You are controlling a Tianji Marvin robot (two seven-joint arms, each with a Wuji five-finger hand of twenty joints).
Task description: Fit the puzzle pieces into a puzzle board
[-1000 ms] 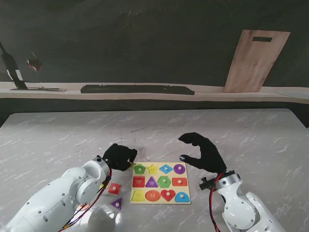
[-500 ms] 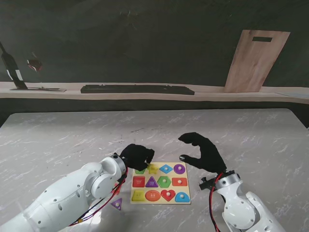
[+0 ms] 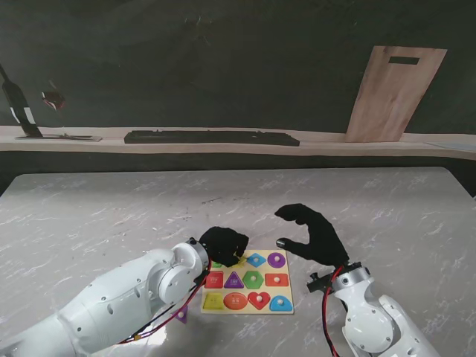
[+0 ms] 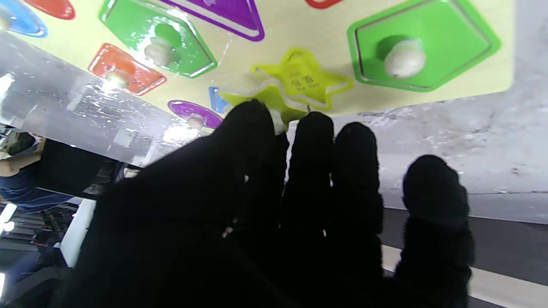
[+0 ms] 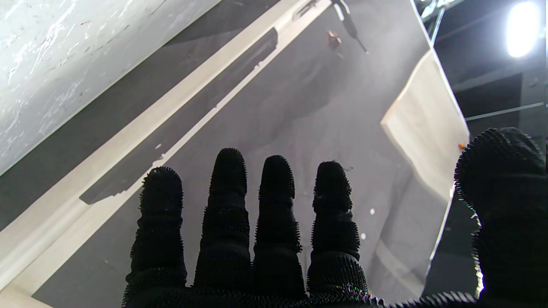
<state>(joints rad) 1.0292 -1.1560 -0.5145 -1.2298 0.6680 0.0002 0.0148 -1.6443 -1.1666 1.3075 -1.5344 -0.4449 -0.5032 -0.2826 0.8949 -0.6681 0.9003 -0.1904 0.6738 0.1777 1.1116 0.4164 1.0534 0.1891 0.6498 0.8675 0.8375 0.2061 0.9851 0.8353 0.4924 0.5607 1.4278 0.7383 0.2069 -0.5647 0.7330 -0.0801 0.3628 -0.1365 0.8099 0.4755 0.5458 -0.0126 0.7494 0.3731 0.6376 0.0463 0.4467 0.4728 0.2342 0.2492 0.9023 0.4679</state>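
Left wrist view alone shows the yellow star piece (image 4: 274, 102) pinched by the left hand (image 4: 265, 205).

White marble-veined bench (image 3: 89, 208) in foreground. Beyond far edge, pale wooden ledge (image 3: 320, 143) runs full width. Long black bar (image 3: 212, 137) lies flat on ledge, near middle. Wooden board (image 3: 394, 93) with slot cut near top leans upright at right against dark backdrop (image 3: 223, 59). Dark stand (image 3: 18, 108) at far left on ledge.
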